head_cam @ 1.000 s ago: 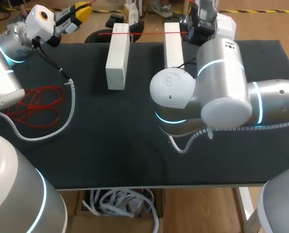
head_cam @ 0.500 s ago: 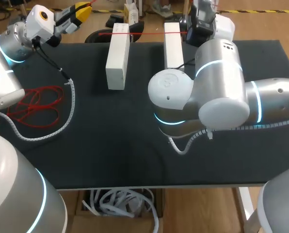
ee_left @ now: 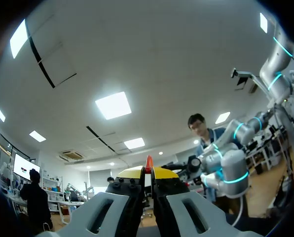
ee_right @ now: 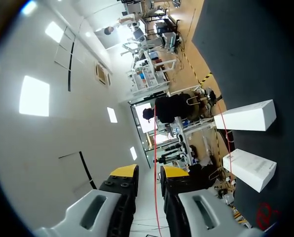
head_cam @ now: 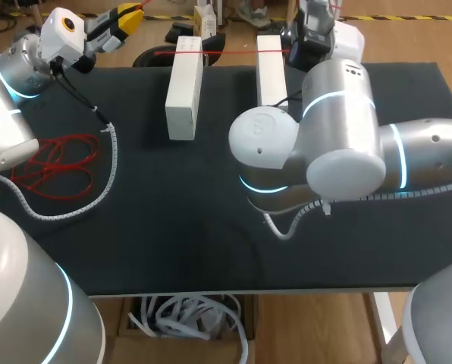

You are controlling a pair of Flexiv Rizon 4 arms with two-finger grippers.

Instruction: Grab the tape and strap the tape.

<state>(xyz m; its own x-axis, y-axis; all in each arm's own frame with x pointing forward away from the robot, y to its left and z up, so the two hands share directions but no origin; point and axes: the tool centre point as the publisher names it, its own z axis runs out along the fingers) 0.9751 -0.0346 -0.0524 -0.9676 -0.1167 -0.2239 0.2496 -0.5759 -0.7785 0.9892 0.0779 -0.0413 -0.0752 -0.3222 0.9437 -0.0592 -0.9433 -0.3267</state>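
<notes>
Nearest to us, the bulky joints of our right arm [head_cam: 340, 144] hang over the right half of the desk [head_cam: 173, 243]. At the desk's left edge lies a loose red coil [head_cam: 55, 163], and a white ribbed hose [head_cam: 108, 174] curls around it on the cloth and runs up toward our left arm [head_cam: 14, 76].

Farther on, two long white blocks stand side by side near the far edge, well apart: the left white block [head_cam: 184, 87] and the right white block [head_cam: 271, 68]. The red tape [head_cam: 226, 51] is drawn in a straight line across their far ends, running along the far edge.

Beyond the far left corner, our left gripper [ee_left: 148, 172] has its yellow tips pressed together, pinching the red tape; a short red end pokes out just above the tips.

Past the far edge, behind the right block, our right gripper [ee_right: 149, 171] has its fingers spread with a clear gap. The tape runs as a thin red line through that gap, and we cannot see both fingers touching it. Ahead of this gripper, both blocks show on the dark desk.
</notes>
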